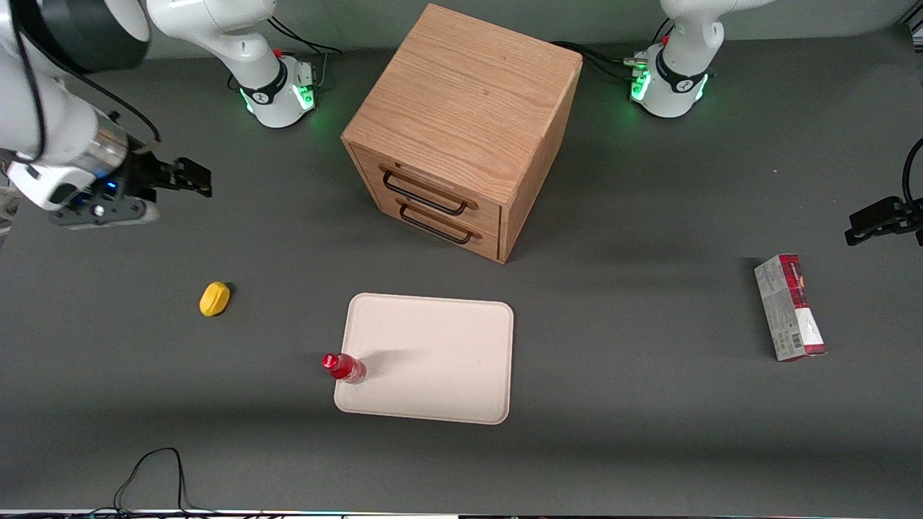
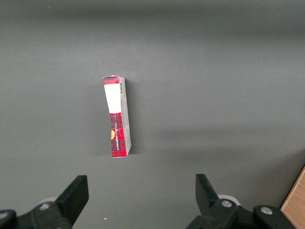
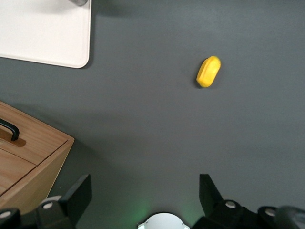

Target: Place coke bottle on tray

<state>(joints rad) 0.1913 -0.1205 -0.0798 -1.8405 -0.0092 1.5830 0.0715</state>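
The coke bottle [image 1: 345,367], small and red with a red cap, stands upright on the cream tray [image 1: 440,360], just inside the tray's edge toward the working arm's end, near the corner nearest the front camera. My right gripper [image 1: 195,176] is open and empty, well above the table and far from the bottle, toward the working arm's end. In the right wrist view its fingers [image 3: 76,198] stand wide apart over bare table, midway point [image 3: 143,195]. A corner of the tray [image 3: 47,33] shows there, with only a sliver of the bottle's base [image 3: 78,2].
A wooden drawer cabinet [image 1: 465,130] with two dark handles stands farther from the front camera than the tray. A yellow lemon-like lump [image 1: 214,298] lies between gripper and tray, also in the right wrist view [image 3: 208,71]. A red-and-white carton [image 1: 789,306] lies toward the parked arm's end.
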